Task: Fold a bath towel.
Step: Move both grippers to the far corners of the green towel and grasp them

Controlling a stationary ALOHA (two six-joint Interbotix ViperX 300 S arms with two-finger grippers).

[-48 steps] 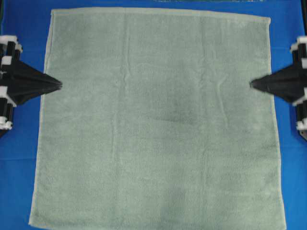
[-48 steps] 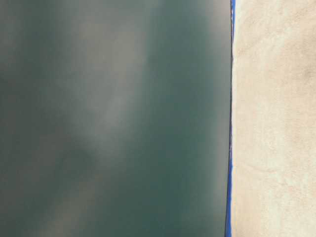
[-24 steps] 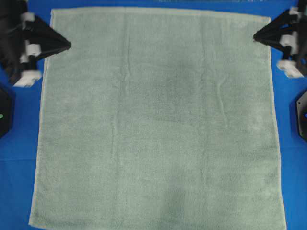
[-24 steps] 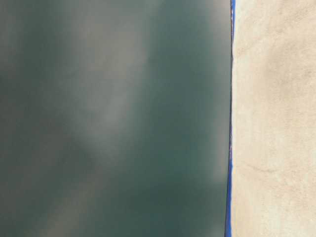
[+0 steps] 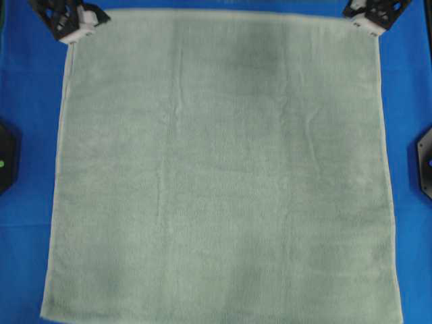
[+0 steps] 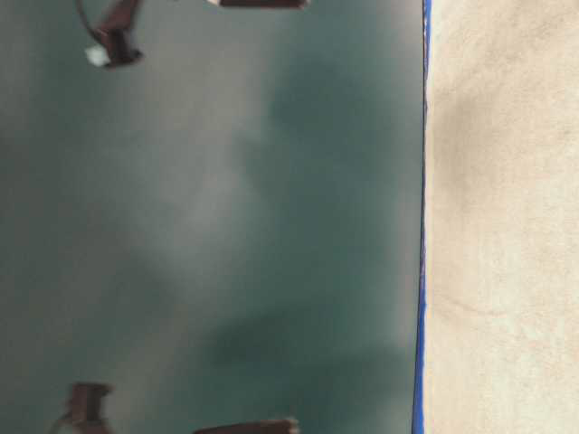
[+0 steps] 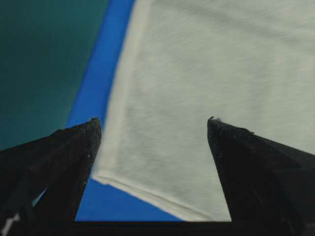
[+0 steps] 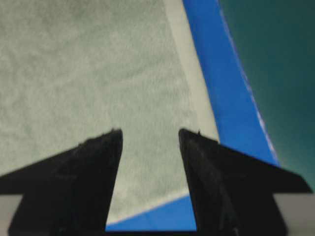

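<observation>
While a sec ago both grippers sat at the towel's left and right edges about mid-height, pointed and closed, overhead now has them up at the far corners: left gripper [image 5: 86,20] at the top-left corner, right gripper [image 5: 361,17] at the top-right, both partly cut by the frame edge. Bath towel [image 5: 219,169] hasn't shifted; it lies flat and spread on the blue cloth surface [image 5: 30,202], nearly square, pale sage green, fuzzy pile w/ faint lengthwise creases and a thin flat hem along the sides. No containers on the table.

Table-level view: mostly blur. Dark gripper parts now show at the top and bottom edges where there were none before; a blue strip [image 6: 421,271] runs beside pale fuzzy cloth on the right.

Left wrist view: left gripper's black fingers [image 7: 64,157] stand wide apart, holding nothing, w/ the towel's corner and its pale hem lying between and beyond them, blue cloth at the side.

Right wrist view: right gripper's fingers [image 8: 93,172] apart, gap narrower than the left's, nothing gripped, the towel's corner below and blue beside the hem.
</observation>
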